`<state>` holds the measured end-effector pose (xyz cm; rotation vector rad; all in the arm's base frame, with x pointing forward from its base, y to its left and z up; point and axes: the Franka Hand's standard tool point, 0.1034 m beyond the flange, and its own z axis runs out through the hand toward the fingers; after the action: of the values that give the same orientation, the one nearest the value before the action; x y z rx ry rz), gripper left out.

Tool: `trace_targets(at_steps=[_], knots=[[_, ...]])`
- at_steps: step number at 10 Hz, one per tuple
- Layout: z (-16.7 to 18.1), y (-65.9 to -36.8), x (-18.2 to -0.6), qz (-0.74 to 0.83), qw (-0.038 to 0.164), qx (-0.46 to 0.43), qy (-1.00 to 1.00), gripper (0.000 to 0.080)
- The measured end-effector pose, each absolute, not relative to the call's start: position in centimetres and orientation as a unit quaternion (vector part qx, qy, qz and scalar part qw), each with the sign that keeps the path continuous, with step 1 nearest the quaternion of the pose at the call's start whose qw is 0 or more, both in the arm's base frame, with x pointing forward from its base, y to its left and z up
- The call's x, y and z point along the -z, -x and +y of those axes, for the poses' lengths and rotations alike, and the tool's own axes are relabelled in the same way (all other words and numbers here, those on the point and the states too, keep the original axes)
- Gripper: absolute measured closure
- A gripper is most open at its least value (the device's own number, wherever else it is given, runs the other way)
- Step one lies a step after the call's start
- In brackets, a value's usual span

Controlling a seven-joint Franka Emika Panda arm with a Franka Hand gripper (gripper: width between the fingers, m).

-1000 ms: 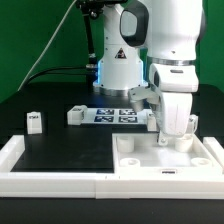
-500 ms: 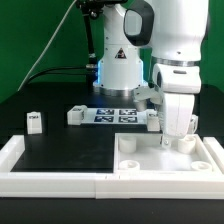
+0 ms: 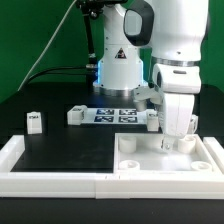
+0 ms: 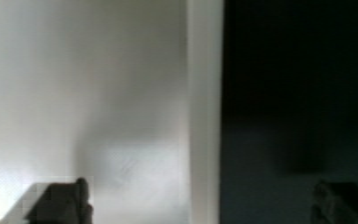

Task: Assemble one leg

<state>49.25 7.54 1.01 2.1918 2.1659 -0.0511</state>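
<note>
White tabletop (image 3: pixel 140 166) is being kept at the front right corner of the black table (image 3: pixel 70 150), with the marker board (image 3: pixel 113 115) lying nearer the back edge. The gripper (image 3: pixel 175 147) is being held low over the tabletop, its jaws spread wide and nothing gripped between them. One leg (image 3: pixel 34 122), a small white block with a dark tag, is standing by the left edge. A second leg (image 3: pixel 74 115) is sitting just beside the marker board.

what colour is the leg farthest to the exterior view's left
White leg with a dark tag on its face; the exterior view shows it best.
</note>
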Motion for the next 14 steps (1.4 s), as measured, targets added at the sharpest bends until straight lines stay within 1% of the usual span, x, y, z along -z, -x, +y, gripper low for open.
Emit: trace_targets(at_steps=[1, 4, 7, 8, 9, 12, 14], knots=[[7.5, -49.3, -1.0, 0.702, 0.030, 0.017, -0.711, 0.0155], [7.6, -49.1, -1.2, 0.697, 0.030, 0.015, -0.717, 0.0150], [8.3, -46.6, -4.2, 0.670, 0.039, 0.006, -0.742, 0.0150], [8.4, -45.8, -5.0, 0.661, 0.041, 0.004, -0.749, 0.0150], [8.4, -45.4, -5.4, 0.654, 0.042, 0.002, -0.756, 0.0150], [8.4, -45.5, -5.2, 0.623, 0.040, 0.002, -0.782, 0.0150], [8.5, -45.5, -5.2, 0.555, 0.038, -0.002, -0.831, 0.0150]])
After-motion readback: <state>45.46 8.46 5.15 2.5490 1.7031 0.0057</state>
